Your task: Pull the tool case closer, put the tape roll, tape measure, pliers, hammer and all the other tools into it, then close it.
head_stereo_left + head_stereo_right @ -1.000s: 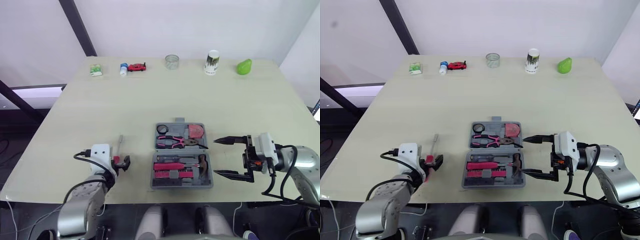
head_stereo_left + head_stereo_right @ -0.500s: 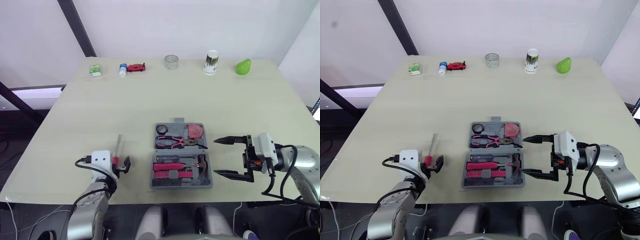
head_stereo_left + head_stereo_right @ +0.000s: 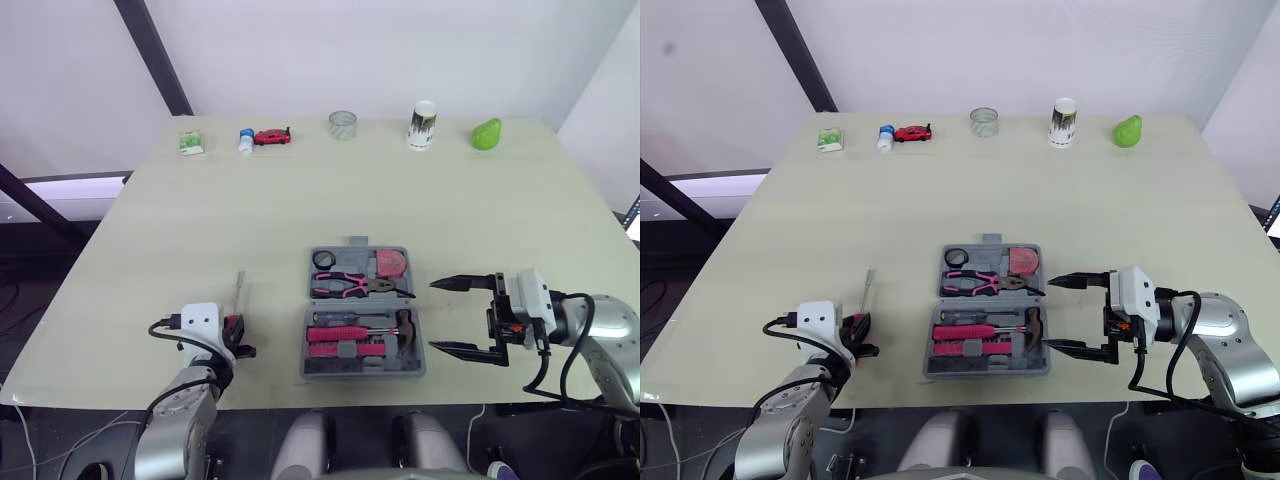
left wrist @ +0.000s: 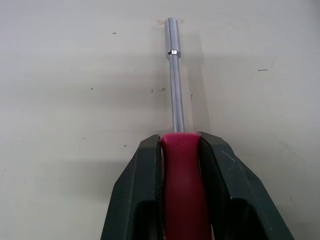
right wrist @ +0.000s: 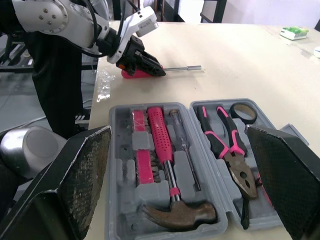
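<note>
**Driver gripped, ready for the case**

The left pincer point(image 3: 238, 337) is clamped on the red handle of the nut driver point(image 4: 175, 95). The driver lies flat on the worktop point(image 3: 300, 200) at 9 o'clock from the tool case point(image 3: 358, 242), its shaft pointing to 12. The right pincer point(image 3: 434, 316) hangs with fingers wide apart at the case's 3 o'clock. The case lies open, with hammer point(image 3: 405, 325) and pliers point(image 3: 360, 285) seated. The left arm should lift straight up, keep the driver level, carry it toward 3 o'clock and line it up with a free slot before letting go.

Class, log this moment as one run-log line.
left gripper: shut on red-handled steel nut driver | right gripper: open, beside open grey plastic tool case
</note>
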